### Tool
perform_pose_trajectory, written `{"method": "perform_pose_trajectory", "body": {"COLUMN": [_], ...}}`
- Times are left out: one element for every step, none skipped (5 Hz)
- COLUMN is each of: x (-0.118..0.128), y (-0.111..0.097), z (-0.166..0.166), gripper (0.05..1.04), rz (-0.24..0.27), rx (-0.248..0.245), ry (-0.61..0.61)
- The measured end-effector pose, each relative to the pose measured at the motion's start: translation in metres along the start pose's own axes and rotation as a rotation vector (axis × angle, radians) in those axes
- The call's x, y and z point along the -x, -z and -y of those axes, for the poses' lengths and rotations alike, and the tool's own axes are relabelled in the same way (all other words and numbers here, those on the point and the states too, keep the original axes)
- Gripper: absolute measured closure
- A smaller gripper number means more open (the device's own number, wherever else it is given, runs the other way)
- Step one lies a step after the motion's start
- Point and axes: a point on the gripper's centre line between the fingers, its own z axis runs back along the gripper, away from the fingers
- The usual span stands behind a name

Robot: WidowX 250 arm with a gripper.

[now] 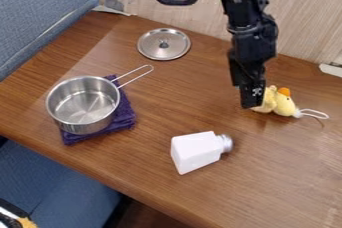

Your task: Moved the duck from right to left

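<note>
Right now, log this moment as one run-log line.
gripper down at duck, image right | pot on purple cloth | white bottle on its side | lid flat

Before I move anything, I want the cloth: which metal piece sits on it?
The long-handled pot; the lid lies directly on the wooden table.

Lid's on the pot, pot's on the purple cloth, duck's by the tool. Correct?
No, the lid is off the pot: the camera view shows it lying on the table. The pot is on the purple cloth and the duck by the tool.
</note>
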Motion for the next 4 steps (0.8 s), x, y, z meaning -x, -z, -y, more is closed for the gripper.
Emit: {"method": "perform_pose_trajectory", "body": {"x": [-0.008,-0.019,-0.021,-0.020], "y": [0.003,0.009,0.017,0.022], "z": [0.001,0.007,0.005,0.003], "gripper": [0.082,0.082,0.082,0.140], "rz": [0.015,0.021,0.017,0.011], "rx": [-0.024,-0.022,-0.016,-0.021], "ry": [0.036,0.091,0.117,0.113]}}
